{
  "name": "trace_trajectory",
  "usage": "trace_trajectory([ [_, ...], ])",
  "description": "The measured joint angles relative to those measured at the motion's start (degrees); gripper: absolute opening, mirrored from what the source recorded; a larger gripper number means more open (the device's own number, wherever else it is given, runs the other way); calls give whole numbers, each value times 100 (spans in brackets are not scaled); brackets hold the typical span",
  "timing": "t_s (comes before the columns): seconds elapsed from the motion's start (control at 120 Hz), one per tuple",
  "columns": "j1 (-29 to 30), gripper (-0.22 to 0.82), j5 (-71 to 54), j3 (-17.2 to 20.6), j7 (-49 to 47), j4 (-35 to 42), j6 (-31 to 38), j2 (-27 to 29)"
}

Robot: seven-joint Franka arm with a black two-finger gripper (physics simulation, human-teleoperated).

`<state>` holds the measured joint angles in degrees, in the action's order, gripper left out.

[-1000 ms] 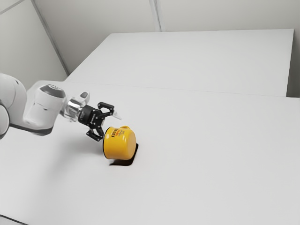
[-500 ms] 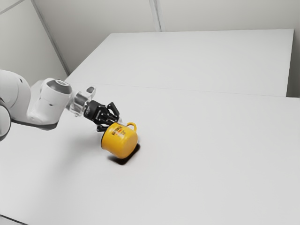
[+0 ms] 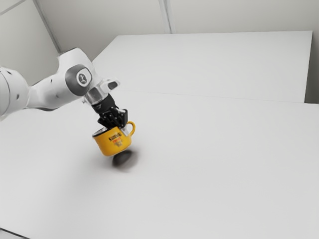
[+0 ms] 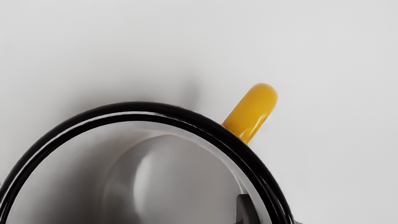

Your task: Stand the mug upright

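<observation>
Exterior view: we find the mug (image 3: 112, 143) tilted above the table (image 3: 199, 164), its rim (image 4: 192, 115) clamped by the gripper (image 3: 121, 129), one finger (image 4: 246, 210) inside, presumably for lowering base-first.

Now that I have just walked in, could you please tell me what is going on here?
A robot arm is holding a yellow mug by its wall, with one finger of its tool inside the rim and the other outside. The mug hangs above the white table, mouth upward but tilted, not yet standing upright.
</observation>
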<state>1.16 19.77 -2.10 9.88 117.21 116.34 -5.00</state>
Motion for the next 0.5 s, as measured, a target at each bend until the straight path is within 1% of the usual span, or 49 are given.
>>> trace_trajectory([
  [0.083, -181, -17, -774, 69, -232, 92, 280, 96],
  [0.183, -289, -17, -1262, 91, -513, 319, 621, 244],
  [0.35, -353, -17, -1567, 95, -981, 568, 1019, 334],
  [0.5, -407, -17, -1644, 113, -1371, 608, 1206, 259],
])
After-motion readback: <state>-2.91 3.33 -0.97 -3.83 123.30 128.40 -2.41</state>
